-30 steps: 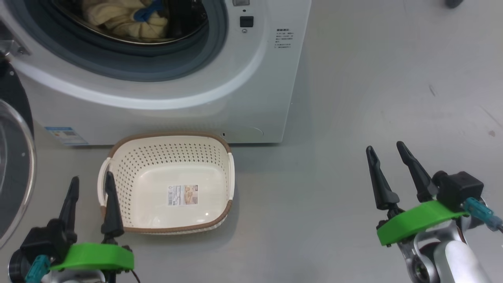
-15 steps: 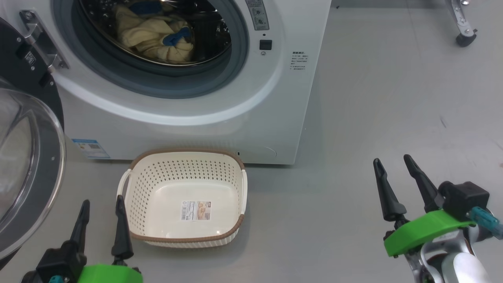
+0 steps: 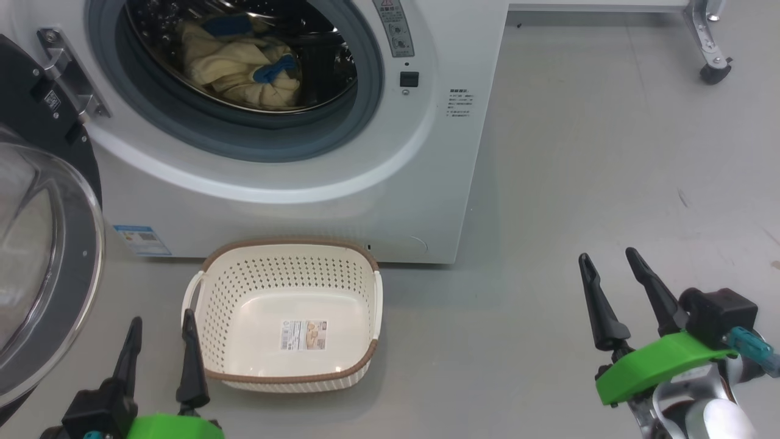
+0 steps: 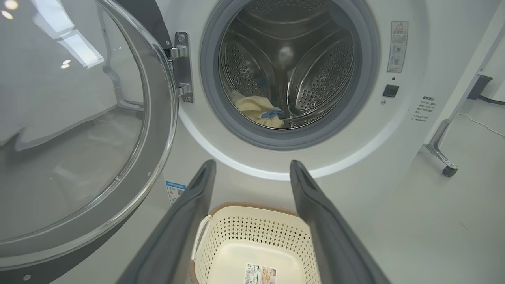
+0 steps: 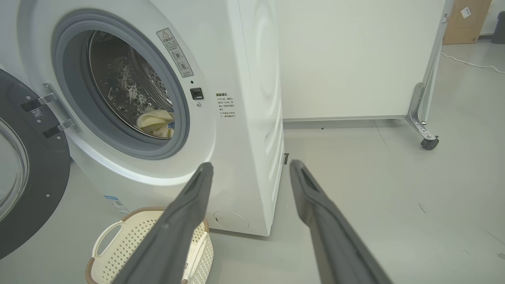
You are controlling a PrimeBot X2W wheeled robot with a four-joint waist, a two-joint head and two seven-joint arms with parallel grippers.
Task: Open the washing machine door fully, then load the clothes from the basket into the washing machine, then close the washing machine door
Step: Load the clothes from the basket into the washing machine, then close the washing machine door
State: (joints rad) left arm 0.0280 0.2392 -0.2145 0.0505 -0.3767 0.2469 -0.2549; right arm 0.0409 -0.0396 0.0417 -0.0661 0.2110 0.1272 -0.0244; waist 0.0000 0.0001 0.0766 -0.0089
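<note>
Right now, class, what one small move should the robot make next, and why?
Probably lift the left gripper toward the black rim of the washing machine door to begin swinging it shut. The basket holds only its label, the clothes lie inside the washing machine, and the door stands open on the robot's left, nearest that open, empty gripper.

Head camera has tipped up, so the whole view has slid down and slightly right. More of the washer (image 3: 378,183) front is in frame. The clothes (image 3: 237,67) in the drum sit lower in view. The hinge (image 3: 73,76) and more of the door (image 3: 36,256) have come in at left, a castor (image 3: 710,73) at top right. The basket (image 3: 286,268) lies lower in frame, not shifted against the washer. The left gripper (image 3: 162,317) has dropped towards the bottom edge, its green mount now cut off; the right gripper (image 3: 607,253) is a little lower.
</note>
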